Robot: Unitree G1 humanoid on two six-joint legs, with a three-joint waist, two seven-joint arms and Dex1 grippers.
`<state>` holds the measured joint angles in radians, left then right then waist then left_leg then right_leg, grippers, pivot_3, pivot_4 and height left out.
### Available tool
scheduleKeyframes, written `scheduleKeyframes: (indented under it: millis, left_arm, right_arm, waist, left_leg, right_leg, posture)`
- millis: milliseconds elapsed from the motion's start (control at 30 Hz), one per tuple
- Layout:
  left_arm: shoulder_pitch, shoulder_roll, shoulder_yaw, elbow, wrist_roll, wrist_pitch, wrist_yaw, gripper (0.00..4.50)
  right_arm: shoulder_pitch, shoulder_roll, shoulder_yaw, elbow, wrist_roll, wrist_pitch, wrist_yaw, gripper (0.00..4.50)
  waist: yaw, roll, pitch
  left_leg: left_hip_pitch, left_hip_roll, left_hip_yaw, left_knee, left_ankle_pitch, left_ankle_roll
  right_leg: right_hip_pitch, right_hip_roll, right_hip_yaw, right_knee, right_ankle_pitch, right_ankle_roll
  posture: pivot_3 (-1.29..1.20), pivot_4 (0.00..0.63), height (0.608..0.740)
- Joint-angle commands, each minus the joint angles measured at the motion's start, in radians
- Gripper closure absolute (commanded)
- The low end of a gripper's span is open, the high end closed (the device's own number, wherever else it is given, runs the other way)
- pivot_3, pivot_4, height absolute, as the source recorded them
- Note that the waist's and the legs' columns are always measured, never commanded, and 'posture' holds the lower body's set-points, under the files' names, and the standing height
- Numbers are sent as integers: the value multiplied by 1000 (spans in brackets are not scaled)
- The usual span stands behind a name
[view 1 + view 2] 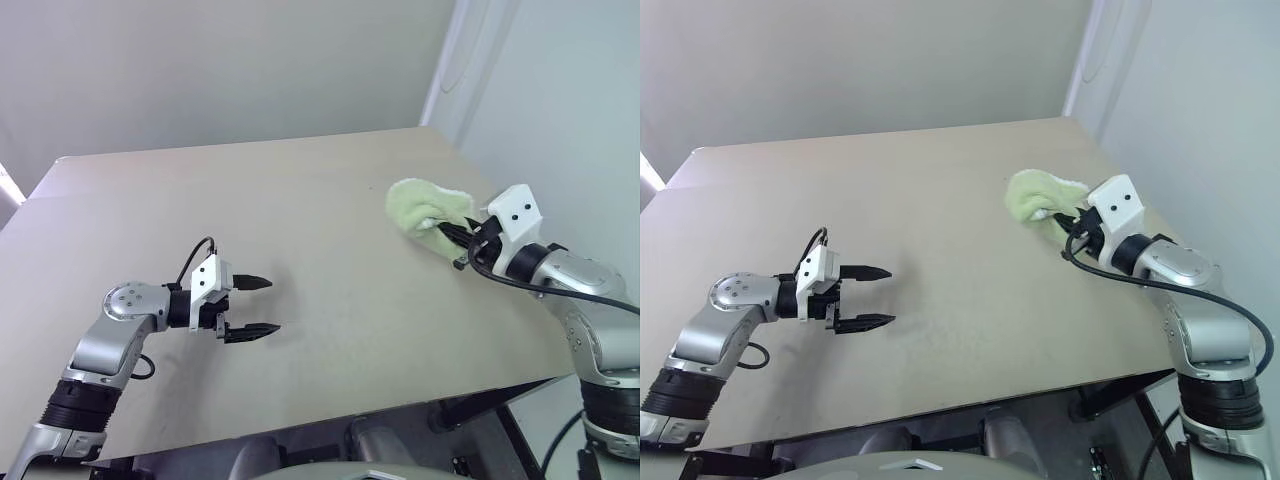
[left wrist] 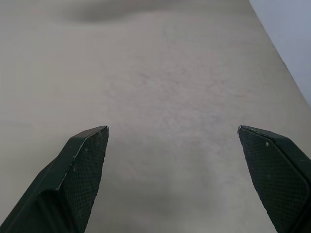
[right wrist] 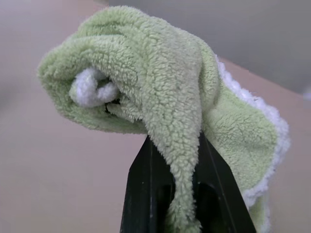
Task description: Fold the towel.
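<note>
Fingers of the right gripper (image 3: 187,194) are clamped on a fold of the towel (image 3: 160,92), and the pale green cloth hangs bunched in a crumpled wad off their tips, at the right of the head views near the far right corner of the table (image 1: 330,200). Over at the lower left of the frame, the left gripper (image 1: 255,306) sits just above the bare tabletop with its two black fingers (image 2: 80,170) spread wide and nothing between them, well apart from the towel.
</note>
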<state>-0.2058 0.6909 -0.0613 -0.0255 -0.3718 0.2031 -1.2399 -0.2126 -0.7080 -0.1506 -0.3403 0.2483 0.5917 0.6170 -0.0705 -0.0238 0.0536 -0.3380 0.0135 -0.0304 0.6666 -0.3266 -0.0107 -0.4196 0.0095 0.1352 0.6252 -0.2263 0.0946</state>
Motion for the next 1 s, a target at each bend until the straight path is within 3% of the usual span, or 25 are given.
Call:
scheduleKeyframes:
  millis: [33, 200, 467, 500, 667, 767, 900, 1000]
  left_arm:
    - [-26, -6, -1, 3, 5, -25, -3, 0]
    - [-34, -11, -3, 12, 10, -32, -2, 0]
    - [-36, -14, -6, 20, 18, -41, -9, 0]
    - [-36, -15, -6, 21, 19, -43, -9, 0]
    - [-38, -17, -8, 32, 27, -51, -10, 0]
    - [-36, -19, -8, 39, 33, -57, -10, 0]
    - [-39, -21, -5, 50, 38, -63, -10, 0]
    - [-39, -20, -3, 55, 39, -66, -12, 0]
  right_arm:
    - [30, -26, 103, 92, -156, -129, -45, 4478]
    - [85, 11, 186, 149, -226, -209, -63, 4478]
    - [120, 74, 216, 169, -236, -155, -73, 4478]
    - [120, 78, 208, 175, -237, -154, -80, 3866]
    - [133, 59, 159, 140, -198, -143, -47, 2126]
    - [128, 70, 64, 89, -105, -96, -28, 1094]
    - [118, 105, -105, -19, 136, 55, 9, 1094]
    - [55, 174, -209, -52, 300, 161, -47, 1094]
  waist:
    - [-3, 0, 0]
    - [-2, 1, 0]
    - [0, 1, 0]
    - [-1, 1, 0]
    - [0, 1, 0]
    - [0, 1, 0]
    - [1, 1, 0]
    - [-3, 1, 0]
  left_leg:
    - [0, 0, 0, 0, 0, 0]
    - [0, 0, 1, 0, 0, 0]
    - [1, 0, 1, 1, 0, 0]
    - [0, 0, 1, 1, 0, 0]
    - [1, 0, 1, 1, 0, 0]
    - [0, 0, 1, 1, 0, 0]
    - [0, 0, 0, 1, 0, 0]
    - [0, 0, 0, 1, 0, 0]
  right_leg:
    - [0, 0, 0, 0, 0, 0]
    - [0, 0, 1, 1, 0, 0]
    - [0, 0, 2, 3, 0, 0]
    - [0, 0, 2, 3, 0, 0]
    - [0, 0, 2, 3, 0, 0]
    - [0, 0, 2, 3, 0, 0]
    - [0, 1, 2, 3, 0, 0]
    - [0, 1, 2, 3, 0, 0]
  posture:
    - [0, 0, 740]
    - [0, 0, 740]
    - [0, 0, 740]
    - [0, 0, 740]
    - [0, 0, 740]
    - [0, 0, 740]
    - [0, 0, 740]
    - [0, 0, 740]
